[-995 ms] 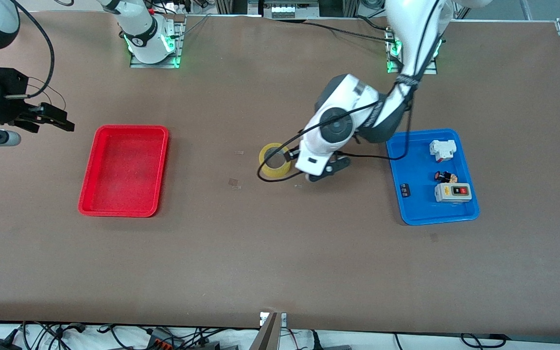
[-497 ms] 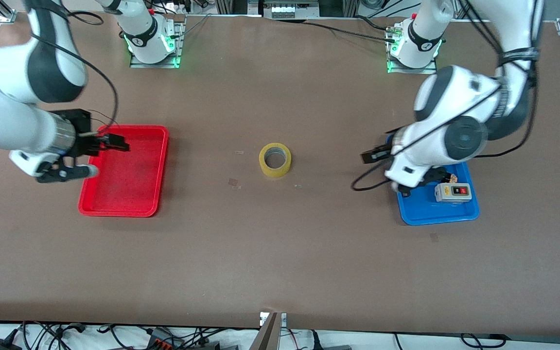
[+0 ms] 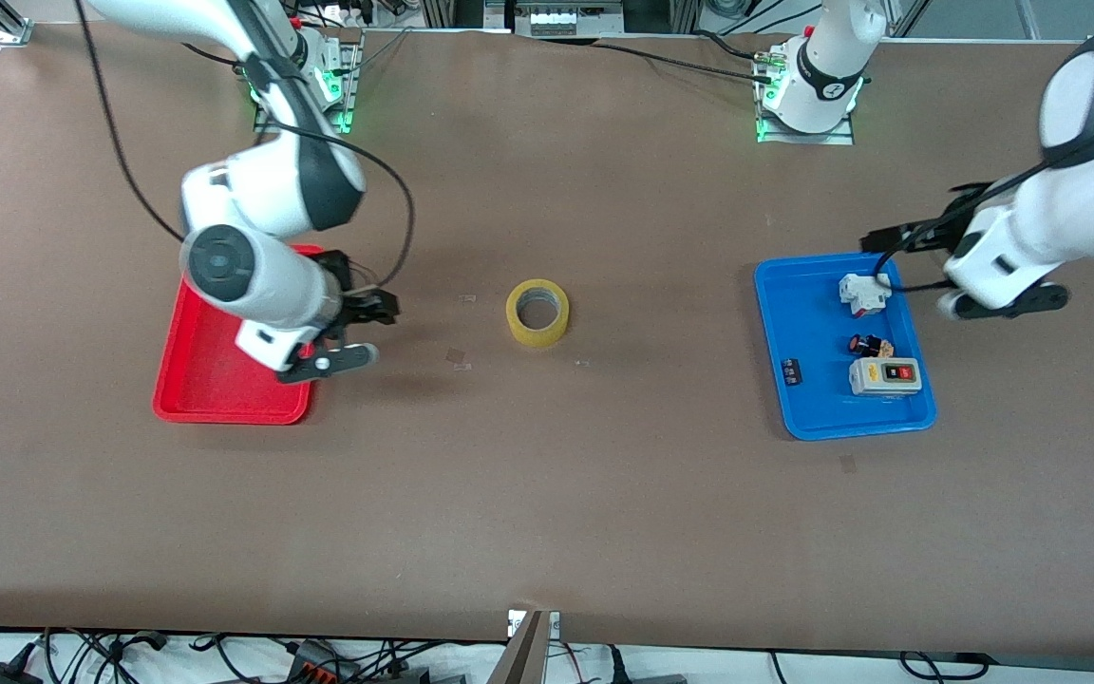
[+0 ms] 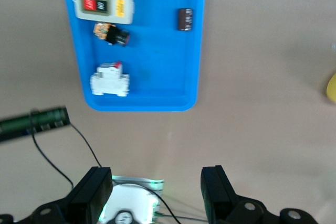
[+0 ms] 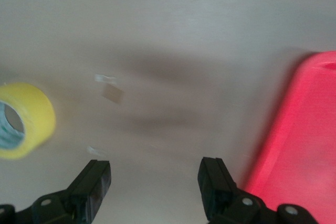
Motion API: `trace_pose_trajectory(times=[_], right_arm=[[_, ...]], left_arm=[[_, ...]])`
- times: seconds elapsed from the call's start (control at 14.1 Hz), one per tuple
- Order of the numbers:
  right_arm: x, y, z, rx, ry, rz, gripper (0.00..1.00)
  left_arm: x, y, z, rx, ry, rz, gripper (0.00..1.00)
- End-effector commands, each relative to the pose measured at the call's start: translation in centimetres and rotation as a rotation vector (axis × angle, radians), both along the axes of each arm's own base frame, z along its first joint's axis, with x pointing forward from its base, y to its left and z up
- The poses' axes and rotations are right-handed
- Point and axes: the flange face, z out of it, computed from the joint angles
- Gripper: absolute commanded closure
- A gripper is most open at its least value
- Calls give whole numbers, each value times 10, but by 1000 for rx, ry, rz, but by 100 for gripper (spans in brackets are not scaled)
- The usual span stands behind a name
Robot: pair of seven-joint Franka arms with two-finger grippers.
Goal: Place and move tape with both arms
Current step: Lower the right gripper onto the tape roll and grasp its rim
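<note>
Tape (image 3: 537, 312): yellow roll, flat on the brown table (image 3: 547, 513) near its middle, hole up, between the two trays, touched by nothing. Right gripper (image 3: 357, 332): fingers spread, empty, over the red tray's (image 3: 224, 399) edge that faces the tape. Left gripper (image 3: 922, 261): fingers spread, empty, over the blue tray's (image 3: 813, 418) corner by a white breaker (image 3: 863, 293).

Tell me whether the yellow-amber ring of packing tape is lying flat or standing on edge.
Lying flat. The yellow-amber ring of packing tape rests on the brown table with its round hole facing up, between the red tray and blue tray.
</note>
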Motion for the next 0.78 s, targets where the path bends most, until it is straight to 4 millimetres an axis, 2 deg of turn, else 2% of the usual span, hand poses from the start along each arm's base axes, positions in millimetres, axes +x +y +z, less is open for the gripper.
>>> trace_pose_trajectory(times=[0.0, 0.21, 0.36, 0.43, 0.5, 0.71], right_arm=[[-10, 70, -21, -6, -36, -73, 0], [-30, 132, -48, -22, -50, -175, 0], [-42, 152, -58, -22, -54, -193, 0], [-44, 154, -65, -23, -44, -196, 0], [-45, 155, -75, -27, -35, -201, 0], [-66, 179, -96, -40, -30, -189, 0]], left_arm=[[-21, 34, 34, -10, -62, -108, 0], [-14, 42, 72, 37, -164, -205, 0], [-3, 42, 96, 44, -275, -228, 0], [3, 43, 105, 55, -329, -223, 0], [5, 42, 106, 55, -339, -223, 0], [9, 40, 101, 56, -329, -219, 0]])
